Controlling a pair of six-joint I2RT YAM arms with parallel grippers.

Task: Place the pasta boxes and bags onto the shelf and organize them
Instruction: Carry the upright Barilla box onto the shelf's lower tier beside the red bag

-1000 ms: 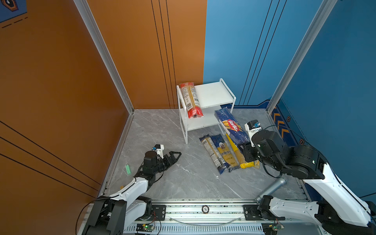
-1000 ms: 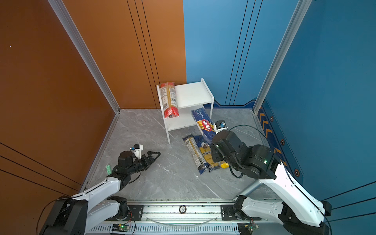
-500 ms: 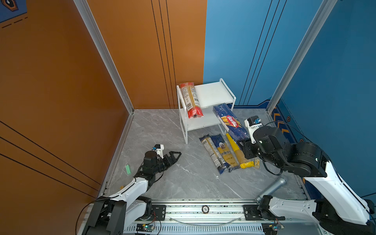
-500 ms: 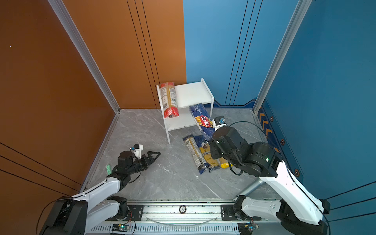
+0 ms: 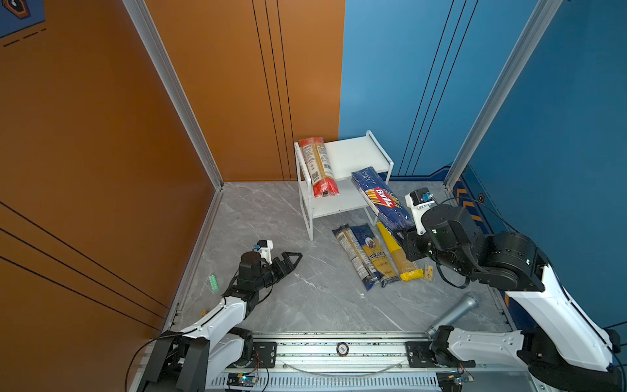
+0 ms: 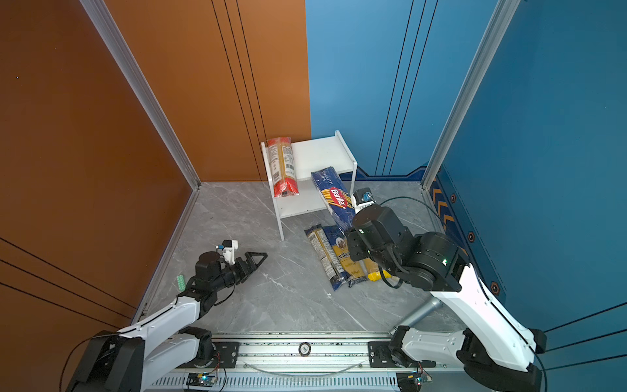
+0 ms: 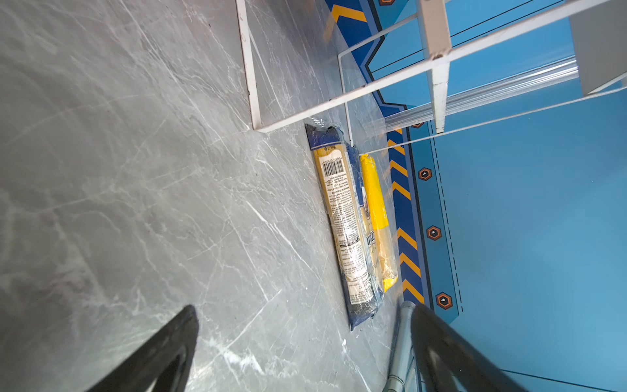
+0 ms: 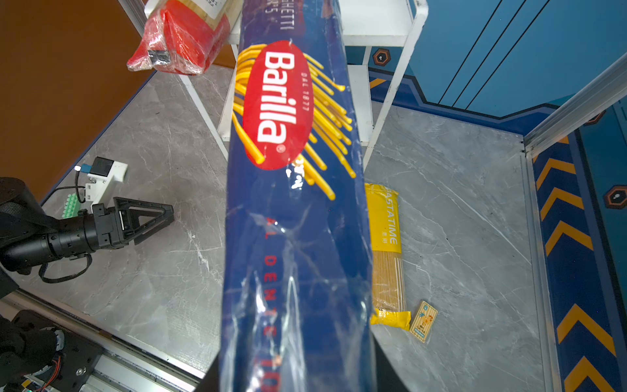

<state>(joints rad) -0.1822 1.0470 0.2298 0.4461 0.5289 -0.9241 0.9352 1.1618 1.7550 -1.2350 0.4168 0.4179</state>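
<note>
The white two-tier shelf (image 5: 356, 156) (image 6: 322, 154) stands against the back wall. A red-ended clear pack (image 5: 319, 166) (image 6: 281, 166) (image 8: 179, 37) lies along the left of its top board. My right gripper (image 5: 404, 237) (image 6: 353, 235) is shut on the near end of the dark blue Barilla pack (image 5: 381, 200) (image 6: 334, 197) (image 8: 291, 169). That pack slants up, its far end at the shelf's front right. Three packs lie side by side on the floor: dark-blue labelled (image 5: 353, 256) (image 7: 342, 230), blue-yellow (image 5: 373, 254), yellow (image 5: 397, 254) (image 7: 376, 210). My left gripper (image 5: 291, 259) (image 6: 258, 258) (image 7: 303, 307) is open and empty, low at left.
A small yellow card (image 5: 428, 272) (image 8: 423, 320) lies right of the yellow pack. A green strip (image 5: 213, 283) sits by the left wall. A grey metal tube (image 5: 454, 314) slants up from the front rail. Walls close in on the left, back and right.
My right gripper has carried the Barilla pack up and back toward the shelf, so its far end now reaches the shelf's front right. The left arm has not moved.
</note>
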